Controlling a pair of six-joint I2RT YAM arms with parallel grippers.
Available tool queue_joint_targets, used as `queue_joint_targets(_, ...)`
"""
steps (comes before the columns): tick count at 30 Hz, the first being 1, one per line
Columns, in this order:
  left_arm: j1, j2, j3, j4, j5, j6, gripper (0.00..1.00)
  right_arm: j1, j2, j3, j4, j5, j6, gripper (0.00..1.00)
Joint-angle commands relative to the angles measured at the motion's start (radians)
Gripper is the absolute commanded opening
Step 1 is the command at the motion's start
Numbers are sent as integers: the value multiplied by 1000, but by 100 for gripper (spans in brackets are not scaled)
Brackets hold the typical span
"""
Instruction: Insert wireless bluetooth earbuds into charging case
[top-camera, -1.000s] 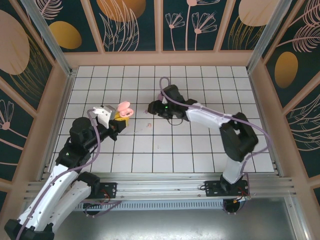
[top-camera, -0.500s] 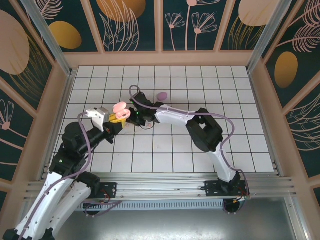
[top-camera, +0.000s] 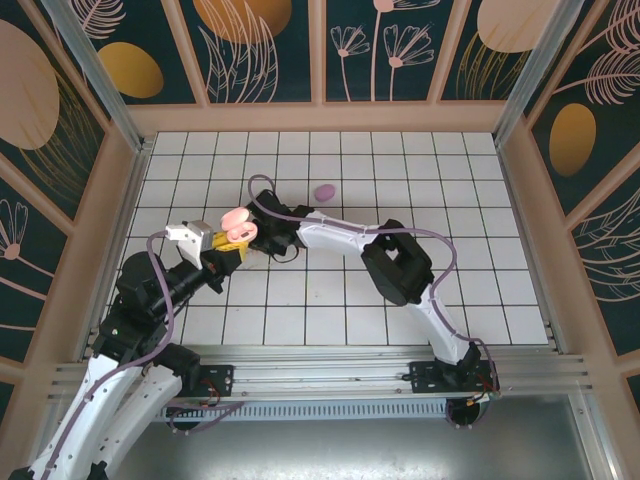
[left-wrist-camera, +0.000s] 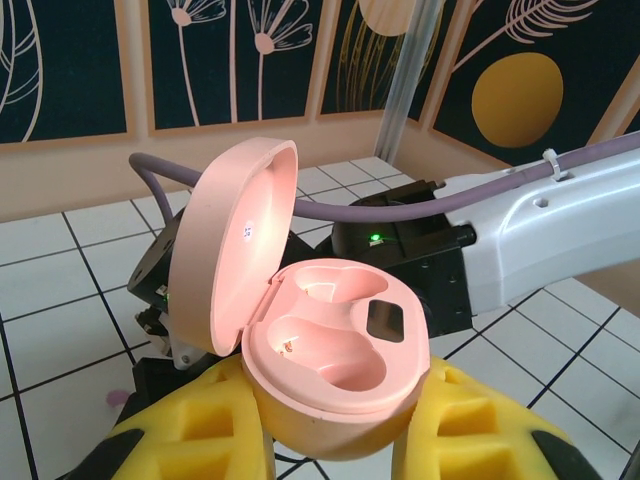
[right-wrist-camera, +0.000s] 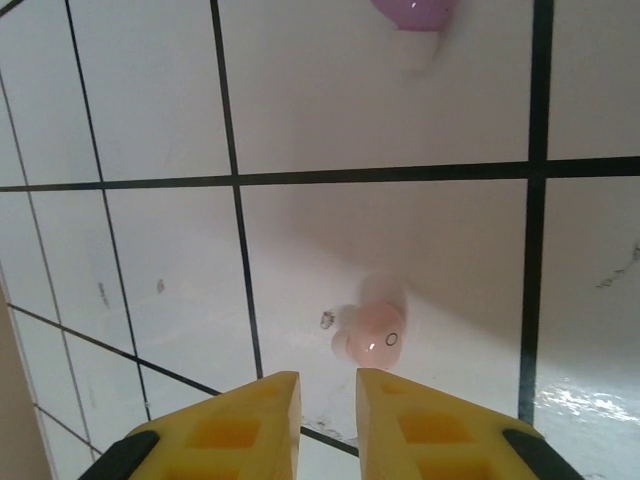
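The pink charging case (left-wrist-camera: 335, 350) sits with its lid (left-wrist-camera: 235, 250) swung open and both wells empty. My left gripper (left-wrist-camera: 335, 425) is shut on its base, yellow fingers (left-wrist-camera: 200, 430) on either side. From above, the case (top-camera: 240, 220) is held left of centre in the left gripper (top-camera: 230, 243). My right gripper (top-camera: 262, 237) reaches in just beside and behind it. One pale pink earbud (right-wrist-camera: 372, 333) lies on the tile just past the tips of the right gripper (right-wrist-camera: 328, 385), which is narrowly open with nothing between its fingers. A tiny lilac bit (left-wrist-camera: 115, 397) lies on the floor.
A purple oval lump (top-camera: 323, 191) rests on the tiles behind the right forearm, and a purple lump (right-wrist-camera: 415, 10) shows at the top edge of the right wrist view. The right arm's black wrist (left-wrist-camera: 400, 265) and cable (left-wrist-camera: 300, 208) crowd close behind the case. Wooden walls (top-camera: 135, 180) ring the floor.
The right arm has swung far left from the floor's centre to beside the case, uncovering the purple lump. The left gripper with the case has drifted slightly left and nearer.
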Motion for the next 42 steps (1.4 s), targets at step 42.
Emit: queue_joint_targets(42,5,-38,18,-23,1,31,7,-7,128,161,-116,42,-104,16)
